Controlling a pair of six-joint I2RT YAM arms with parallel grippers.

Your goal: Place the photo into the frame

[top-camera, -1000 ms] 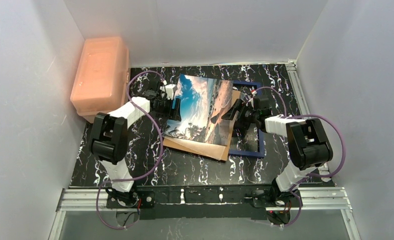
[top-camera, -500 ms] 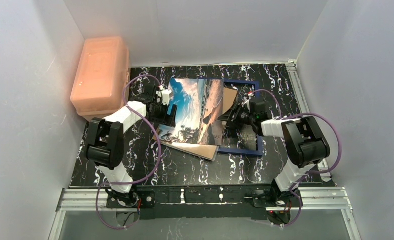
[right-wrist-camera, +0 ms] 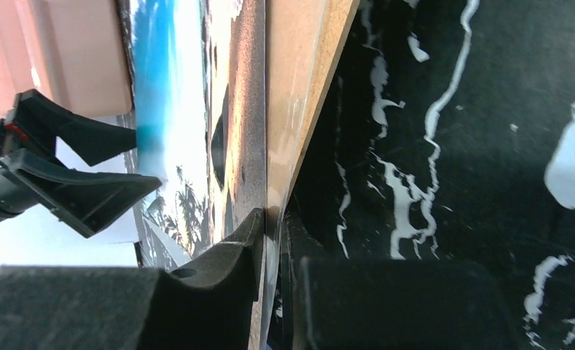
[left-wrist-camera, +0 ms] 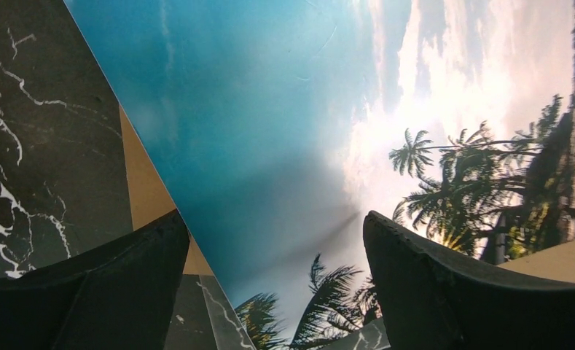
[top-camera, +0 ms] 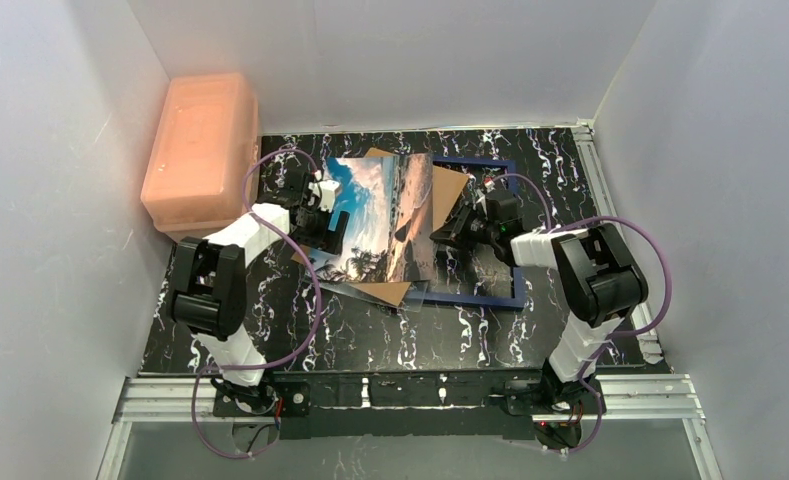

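Lying on top of a plain brown flat board (top-camera: 450,195), the big, thin, shiny photo (top-camera: 380,215) of a beach sat in the middle of the black bench (top-camera: 450,345) with white marble streaks. Its long side ran from the far end of the bench to the near end, leaning a little. The blue sky part pointed to the left and the orange sand part pointed to the right. The palm trees were at the near end. The photo was not in the frame yet. The big frame (top-camera: 518,298) with the thin dark blue border lay flat just to the right, and the photo and board covered its left side.

The left tool (top-camera: 338,222) was at the sky edge of the photo. Its two black fingers (left-wrist-camera: 87,292) were spread wide apart, with blue sky showing between them. Whether they touched the photo could not be told.

The right tool (top-camera: 442,232) was at the sand edge. Its fingers (right-wrist-camera: 226,277) were pressed close, pinching the edge of the photo and the board together. One finger was on the picture side and one was on the back of the board. That edge looked lifted off the bench.

A pale orange plastic box (top-camera: 200,150) stood at the far left corner, well apart from the photo.
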